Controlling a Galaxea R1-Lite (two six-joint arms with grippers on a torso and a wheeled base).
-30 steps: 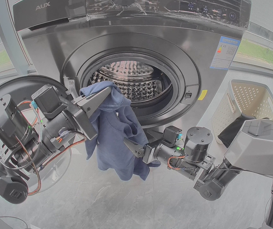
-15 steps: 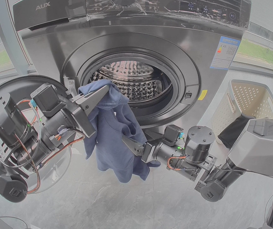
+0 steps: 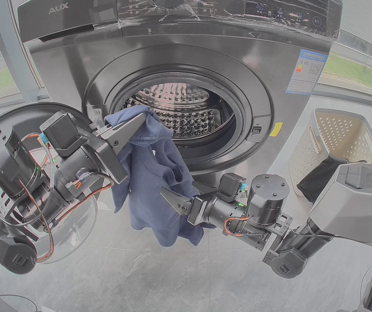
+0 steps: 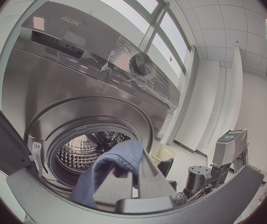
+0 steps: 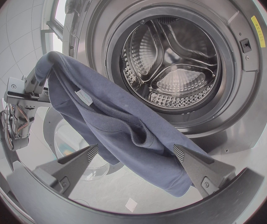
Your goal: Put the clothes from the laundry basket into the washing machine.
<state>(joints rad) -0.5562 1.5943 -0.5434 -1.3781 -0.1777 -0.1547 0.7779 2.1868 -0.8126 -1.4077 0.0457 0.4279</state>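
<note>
Grey floor (image 3: 151, 278), washing machine (image 3: 246, 61) door open; left gripper (image 3: 139, 121) clamped on top of blue shirt (image 3: 153, 187), drum mouth (image 3: 186, 109) just beyond it; shirt hangs lengthwise down; right gripper (image 5: 135, 149) wide open, empty, straddling the lower folds

Head looks down; wrists close; all share washing machine (image 3: 238, 61).

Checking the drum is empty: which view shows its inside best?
The right wrist view: it looks nearly straight into the drum, paddles and back wall showing. The head view catches its perforated wall past the blue shirt; the left wrist view, a sliver.
</note>
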